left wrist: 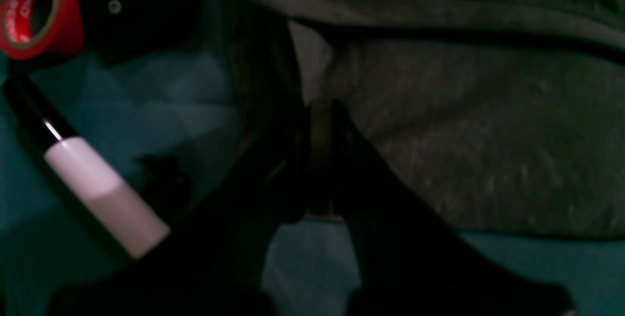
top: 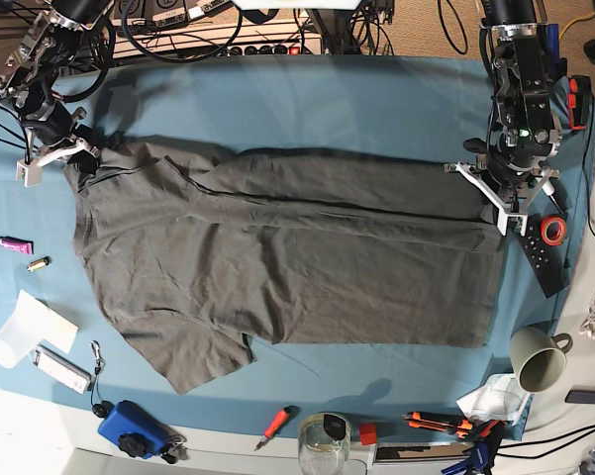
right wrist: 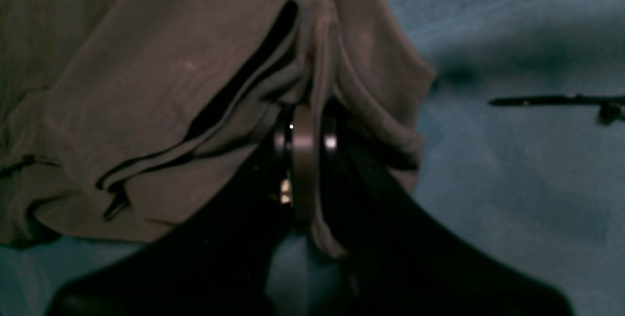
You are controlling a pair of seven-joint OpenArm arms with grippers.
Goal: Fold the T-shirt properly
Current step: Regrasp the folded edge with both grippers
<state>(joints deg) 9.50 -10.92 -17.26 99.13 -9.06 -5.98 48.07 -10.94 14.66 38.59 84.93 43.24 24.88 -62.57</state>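
Left wrist: my left gripper (left wrist: 320, 159) had its jaws pinched on the T-shirt (left wrist: 488, 135) hem. Right wrist: my right gripper (right wrist: 305, 159) clamped a bunched sleeve fold. Base: the shirt lay lengthwise across the worktop (top: 307, 99), one arm gripping each far-edge corner, the body spreading toward the near edge.
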